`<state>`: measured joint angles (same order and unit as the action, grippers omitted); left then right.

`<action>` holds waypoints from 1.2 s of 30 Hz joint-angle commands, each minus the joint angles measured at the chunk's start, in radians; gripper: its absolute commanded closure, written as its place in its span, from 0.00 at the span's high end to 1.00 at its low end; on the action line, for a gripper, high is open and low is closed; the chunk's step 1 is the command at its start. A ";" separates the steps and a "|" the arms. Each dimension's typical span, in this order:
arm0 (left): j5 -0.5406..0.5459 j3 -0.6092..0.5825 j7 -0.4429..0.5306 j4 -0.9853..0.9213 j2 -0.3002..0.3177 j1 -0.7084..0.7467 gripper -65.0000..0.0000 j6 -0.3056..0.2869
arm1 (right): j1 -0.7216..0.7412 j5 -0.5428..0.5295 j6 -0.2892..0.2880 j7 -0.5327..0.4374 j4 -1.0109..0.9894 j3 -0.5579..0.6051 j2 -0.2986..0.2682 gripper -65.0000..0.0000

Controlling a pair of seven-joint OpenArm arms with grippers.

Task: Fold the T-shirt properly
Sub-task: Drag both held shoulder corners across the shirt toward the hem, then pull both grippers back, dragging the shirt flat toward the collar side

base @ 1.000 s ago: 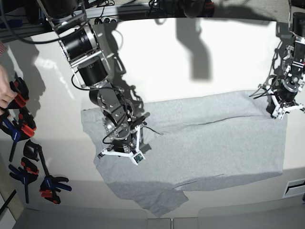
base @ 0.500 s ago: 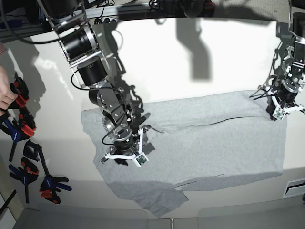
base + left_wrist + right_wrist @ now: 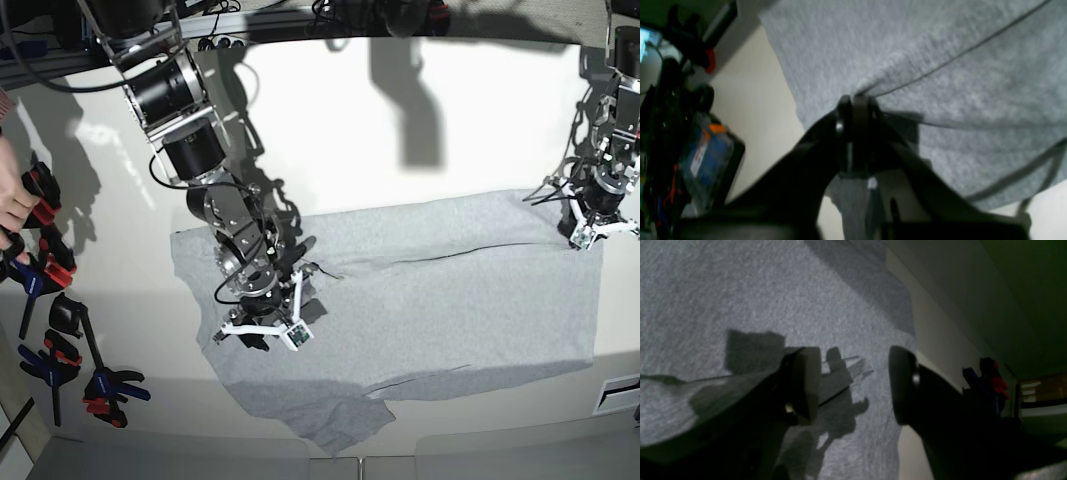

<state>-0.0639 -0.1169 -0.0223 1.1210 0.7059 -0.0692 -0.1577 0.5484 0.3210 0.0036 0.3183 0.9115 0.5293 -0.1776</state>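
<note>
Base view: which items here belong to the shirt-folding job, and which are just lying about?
Part of the job:
- T-shirt, grey, spread on the table
- left end effector, shut on a pinch of the T-shirt
- right end effector, open above the cloth

Just lying about:
- spring clamps along the table's edge
- a person's hand beside them

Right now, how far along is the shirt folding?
Early. The T-shirt is spread flat, one lengthwise fold apparently made. In hand: left gripper pinches the far corner; right gripper is open over the cloth. Left: remaining folds and the loose sleeve.
</note>
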 commanded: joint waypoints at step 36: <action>0.327 0.011 -0.374 0.139 -0.100 -0.063 0.10 0.197 | -0.012 -0.330 0.013 0.200 0.016 -0.007 -0.105 0.47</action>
<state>0.2642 -0.1139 -0.4183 1.2465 0.5922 -0.1150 0.0311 0.5106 -0.0093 0.0113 0.5323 0.9115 0.5282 -0.2741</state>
